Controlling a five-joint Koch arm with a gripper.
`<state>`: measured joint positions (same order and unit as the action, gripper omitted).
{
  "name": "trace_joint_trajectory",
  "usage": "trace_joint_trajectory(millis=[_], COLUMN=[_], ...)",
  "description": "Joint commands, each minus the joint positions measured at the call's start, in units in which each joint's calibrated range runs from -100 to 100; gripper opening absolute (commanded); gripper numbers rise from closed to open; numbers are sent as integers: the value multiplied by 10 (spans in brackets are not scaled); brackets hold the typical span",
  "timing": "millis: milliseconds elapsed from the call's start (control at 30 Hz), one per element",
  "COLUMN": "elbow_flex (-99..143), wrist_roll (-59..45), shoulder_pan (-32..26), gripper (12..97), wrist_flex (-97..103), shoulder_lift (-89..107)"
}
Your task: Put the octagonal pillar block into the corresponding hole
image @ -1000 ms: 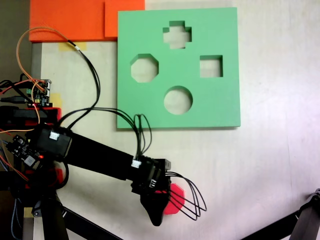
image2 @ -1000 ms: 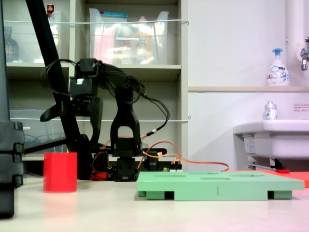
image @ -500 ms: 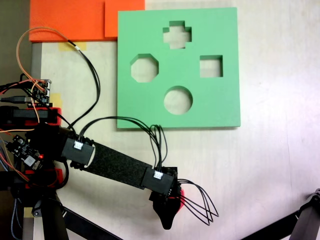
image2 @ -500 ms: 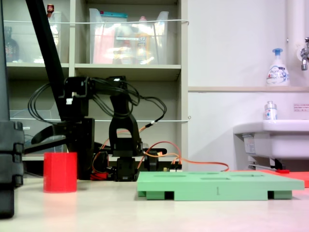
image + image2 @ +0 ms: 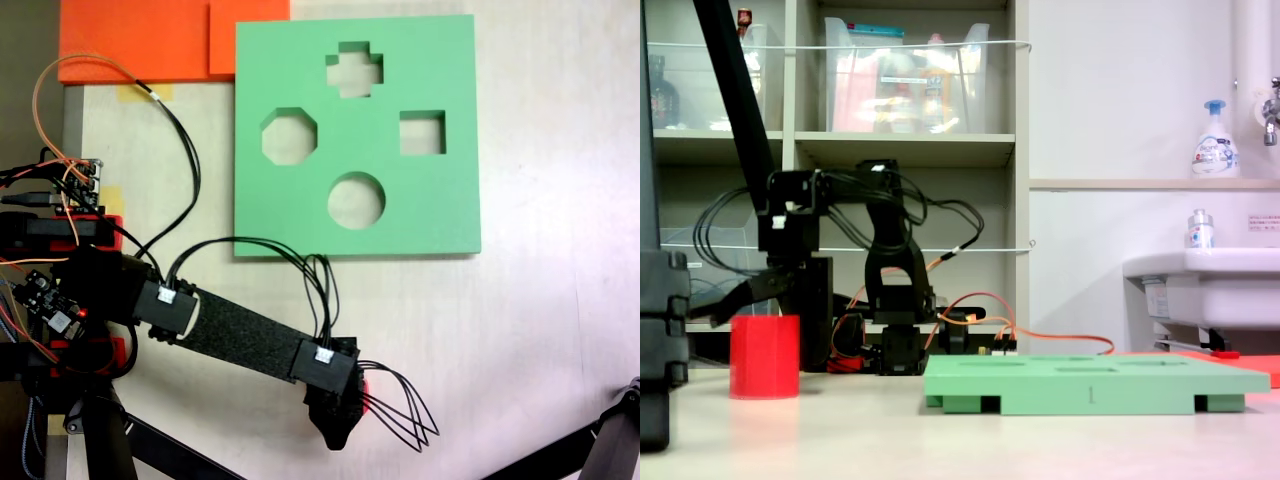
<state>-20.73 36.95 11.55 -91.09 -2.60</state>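
We are seeing the octagonal pillar block standing upright on the table, bright red, well apart from the green board and off its near-left corner in the side view. The corresponding hole, an eight-sided cutout, is sitting empty near the board's left edge from above.

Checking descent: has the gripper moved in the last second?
Yes. The gripper has dropped toward the red block, judged against the shelf behind.
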Motion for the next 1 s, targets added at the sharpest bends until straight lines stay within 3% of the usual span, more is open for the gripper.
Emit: trace_joint_trajectory(millis=[0,133,233,633,967], elbow_flex=[-17,5,20,64,63], wrist_roll=[-7,-10,-13,-10,8], shoulder_pan=[4,8,12,15,0], gripper=[706,497,426,393,392], wrist_flex=[-17,-19,-33,-68,-89], shoulder_lift=[2,4,11,79,252])
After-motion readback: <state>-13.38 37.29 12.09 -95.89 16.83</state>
